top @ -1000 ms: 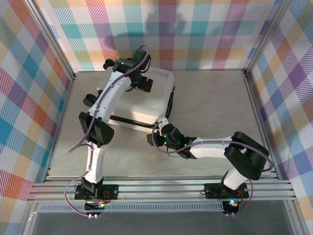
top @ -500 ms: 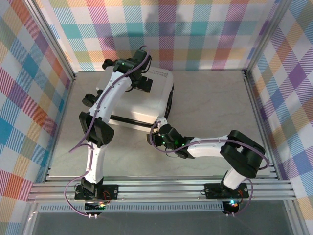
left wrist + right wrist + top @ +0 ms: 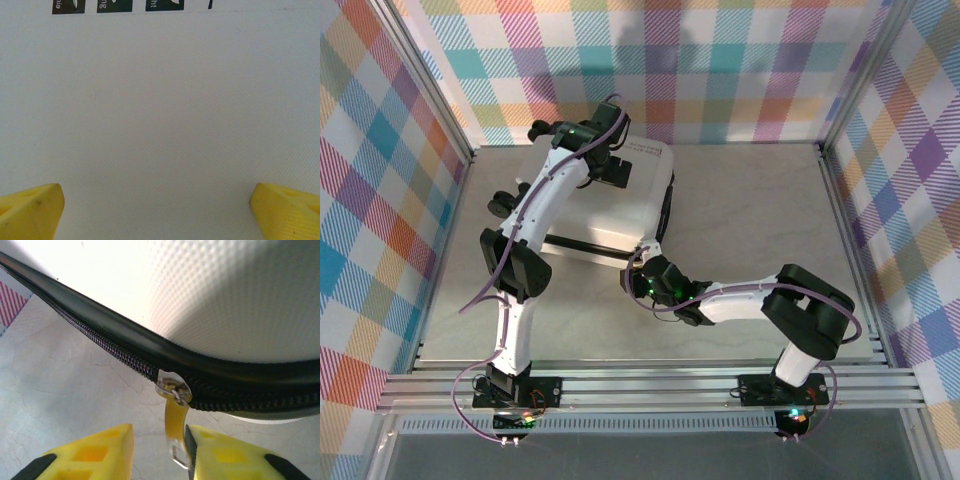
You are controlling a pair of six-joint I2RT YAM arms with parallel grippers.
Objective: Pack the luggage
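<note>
The small white hard-shell suitcase (image 3: 620, 210) has a finely dimpled shell, dark green label squares (image 3: 114, 5) with white lettering, a black zipper band (image 3: 210, 372) and a translucent yellow zipper pull (image 3: 175, 422). The desk (image 3: 750, 210) is pale beige with faint veining, and the walls (image 3: 720, 70) are pastel plaid.

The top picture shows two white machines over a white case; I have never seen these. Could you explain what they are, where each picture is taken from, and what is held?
They are two robot arms, the left arm and the right arm, bolted at the near edge of a table. The top picture looks down from above; the other two come from cameras on the wrists. On the table lies white luggage, lid down. The left gripper, yellow fingers wide apart, faces its shell and holds nothing. The right gripper has its fingers either side of the yellow zipper pull, not yet pinching it.
</note>
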